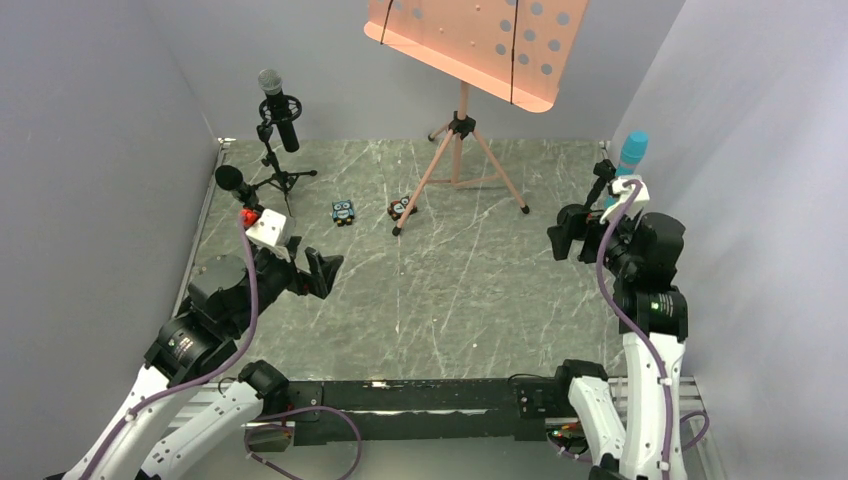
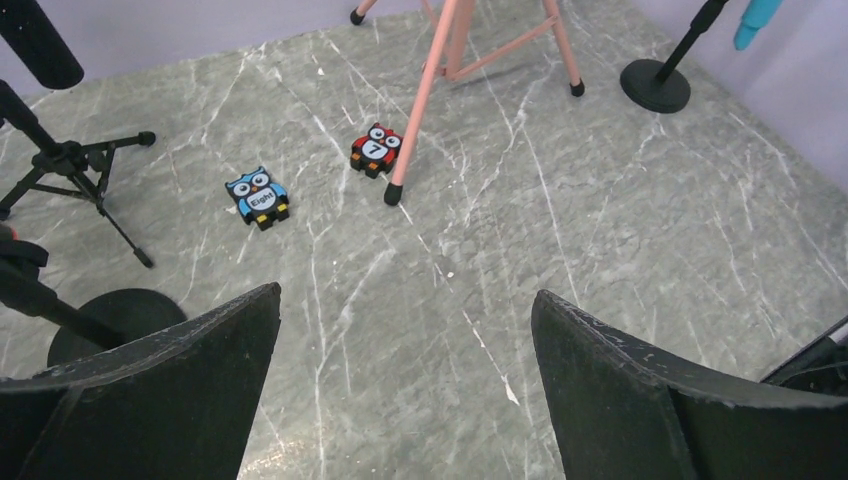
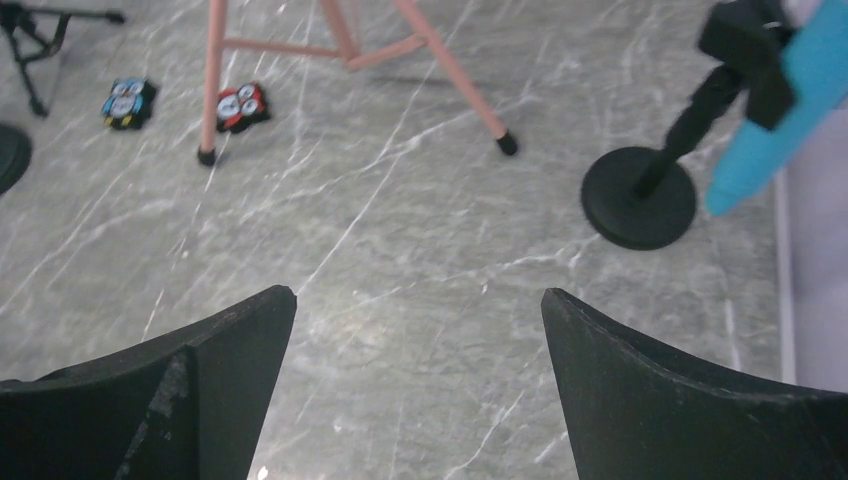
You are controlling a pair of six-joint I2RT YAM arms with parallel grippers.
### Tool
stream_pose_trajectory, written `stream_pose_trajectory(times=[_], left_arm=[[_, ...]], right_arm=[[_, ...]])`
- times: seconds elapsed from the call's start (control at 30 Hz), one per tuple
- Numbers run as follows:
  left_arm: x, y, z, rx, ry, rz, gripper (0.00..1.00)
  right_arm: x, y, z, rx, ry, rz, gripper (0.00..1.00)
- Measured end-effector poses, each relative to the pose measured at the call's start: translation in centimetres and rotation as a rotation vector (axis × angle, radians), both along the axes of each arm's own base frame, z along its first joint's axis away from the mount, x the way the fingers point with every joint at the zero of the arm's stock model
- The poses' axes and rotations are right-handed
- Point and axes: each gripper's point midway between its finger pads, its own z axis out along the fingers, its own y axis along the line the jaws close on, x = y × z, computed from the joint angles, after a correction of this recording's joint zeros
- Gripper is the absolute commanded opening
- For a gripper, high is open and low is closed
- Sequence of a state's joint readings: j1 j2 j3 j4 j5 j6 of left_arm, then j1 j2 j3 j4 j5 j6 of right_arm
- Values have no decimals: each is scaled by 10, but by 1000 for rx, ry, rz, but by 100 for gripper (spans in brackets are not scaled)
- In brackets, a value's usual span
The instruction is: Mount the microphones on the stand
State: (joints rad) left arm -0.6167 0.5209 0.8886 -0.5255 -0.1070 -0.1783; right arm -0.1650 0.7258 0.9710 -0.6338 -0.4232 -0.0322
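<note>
The black microphone with the silver mesh head (image 1: 278,108) sits in the clip of a small black tripod stand (image 1: 281,180) at the back left. The black microphone with the orange end cap (image 1: 236,190) sits tilted just behind my left wrist; its round-based stand (image 2: 115,318) shows in the left wrist view. The turquoise microphone (image 1: 631,152) sits clipped on a round-based stand (image 3: 640,196) at the right wall; it also shows in the right wrist view (image 3: 790,100). My left gripper (image 1: 316,272) (image 2: 405,295) is open and empty over the floor. My right gripper (image 1: 563,236) (image 3: 418,295) is open and empty.
A pink music stand (image 1: 458,150) on three legs stands at the back centre. A blue owl figurine (image 1: 343,211) and a red owl figurine (image 1: 400,208) lie near its front leg. Grey walls close in the left, back and right sides.
</note>
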Motion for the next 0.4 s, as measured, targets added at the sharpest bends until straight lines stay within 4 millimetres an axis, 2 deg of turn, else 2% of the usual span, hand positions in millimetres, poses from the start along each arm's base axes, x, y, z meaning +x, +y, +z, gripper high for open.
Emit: stream_pose_trajectory(times=[0.3,0.4], left_arm=[[2,5,-5,18,10,26,99],[2,6,-7,23,8,30,99]], right_arm=[[3,-20,29,8,-144,-150,100],[7,-24,29,10,-156,-176,100]])
